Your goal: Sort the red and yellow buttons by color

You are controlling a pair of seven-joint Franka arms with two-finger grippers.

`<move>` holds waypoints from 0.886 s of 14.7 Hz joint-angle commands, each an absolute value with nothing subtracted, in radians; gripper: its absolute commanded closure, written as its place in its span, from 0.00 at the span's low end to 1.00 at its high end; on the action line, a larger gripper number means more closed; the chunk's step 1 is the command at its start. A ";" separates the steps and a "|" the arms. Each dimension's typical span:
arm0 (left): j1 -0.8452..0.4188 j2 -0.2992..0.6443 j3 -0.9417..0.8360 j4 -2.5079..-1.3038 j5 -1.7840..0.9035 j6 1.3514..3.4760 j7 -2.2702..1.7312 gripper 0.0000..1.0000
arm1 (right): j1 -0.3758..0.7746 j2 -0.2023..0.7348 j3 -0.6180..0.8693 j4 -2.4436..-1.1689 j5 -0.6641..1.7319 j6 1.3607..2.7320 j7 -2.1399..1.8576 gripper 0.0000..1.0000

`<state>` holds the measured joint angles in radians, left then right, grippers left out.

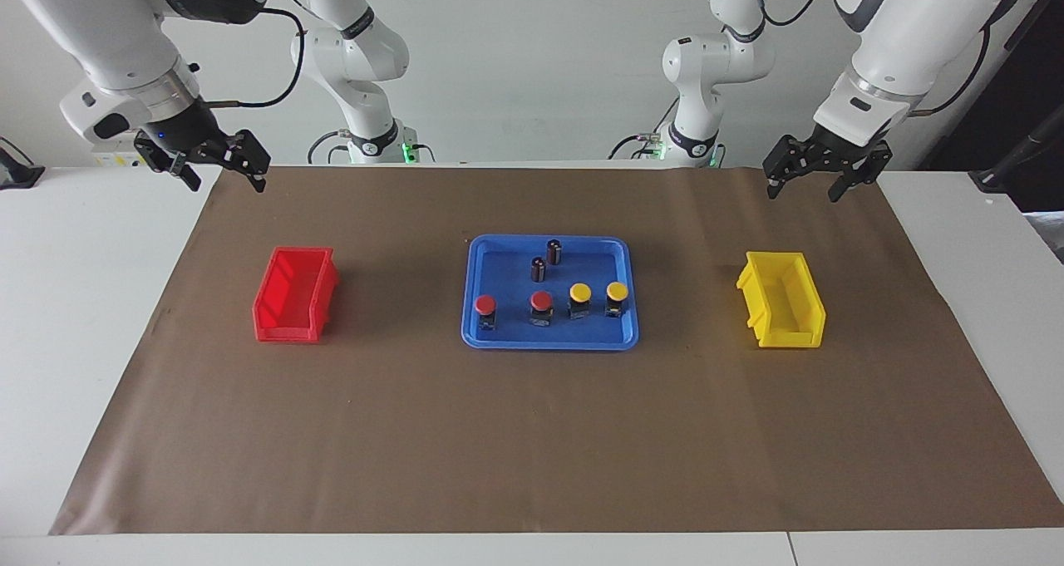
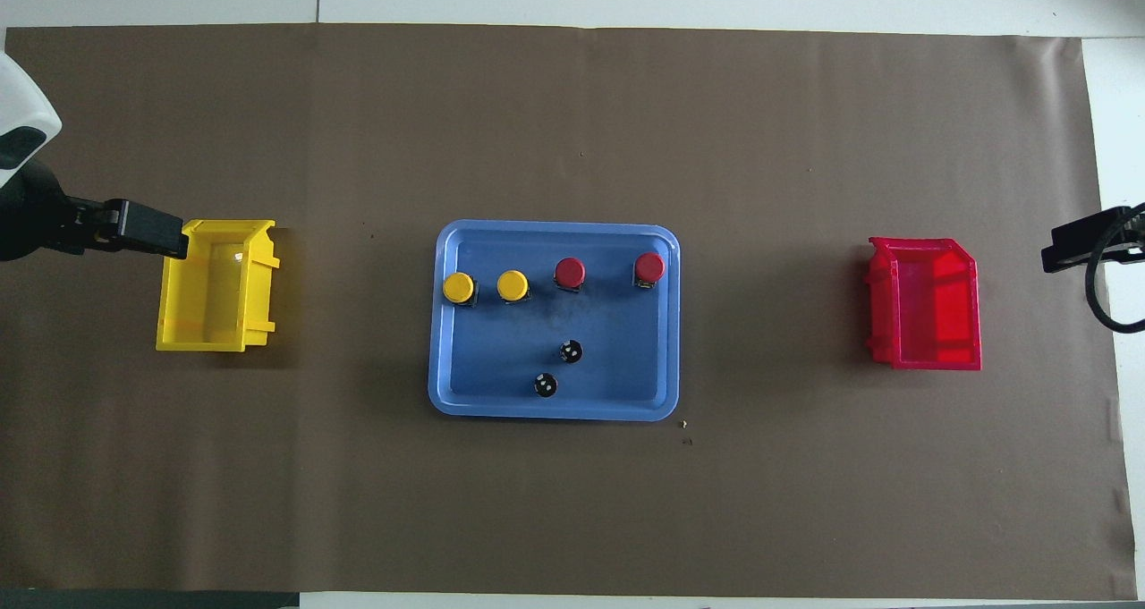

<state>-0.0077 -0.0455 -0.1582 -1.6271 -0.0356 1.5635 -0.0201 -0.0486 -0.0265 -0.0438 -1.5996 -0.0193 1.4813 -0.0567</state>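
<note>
So we've sorted nothing yet: all four buttons (image 1: 550, 305) sit in the blue tray (image 1: 478, 333), both bins empty, both grippers' fingers spread wide.

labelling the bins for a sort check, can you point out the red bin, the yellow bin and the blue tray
red bin (image 1: 287, 332): facing view, on its outer front wall.
yellow bin (image 1: 810, 310): facing view, on its outer side wall.
blue tray (image 1: 549, 343): facing view, on its rim farthest from the robots.
</note>
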 commanded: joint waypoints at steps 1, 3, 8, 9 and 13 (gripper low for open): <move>-0.005 -0.077 -0.153 -1.657 -0.052 1.565 -0.005 0.00 | -0.060 -0.041 -0.038 -1.615 -0.012 1.497 -0.075 0.00; -0.005 -0.077 -0.153 -1.657 -0.052 1.566 -0.003 0.00 | -0.063 -0.041 -0.038 -1.615 -0.012 1.496 -0.071 0.00; -0.005 -0.077 -0.153 -1.657 -0.052 1.563 -0.003 0.00 | -0.052 -0.041 -0.038 -1.617 -0.014 1.494 -0.069 0.00; -0.005 -0.077 -0.153 -1.657 -0.052 1.563 -0.003 0.00 | -0.052 -0.043 -0.038 -1.617 -0.014 1.490 -0.069 0.00; -0.005 -0.077 -0.153 -1.657 -0.052 1.563 -0.005 0.00 | -0.048 -0.040 -0.031 -1.617 -0.014 1.503 -0.075 0.00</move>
<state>-0.0077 -0.0455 -0.1582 -1.6272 -0.0356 1.5635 -0.0200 -0.0457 -0.0265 -0.0411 -1.5997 -0.0192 1.4821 -0.0567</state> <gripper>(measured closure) 0.000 0.000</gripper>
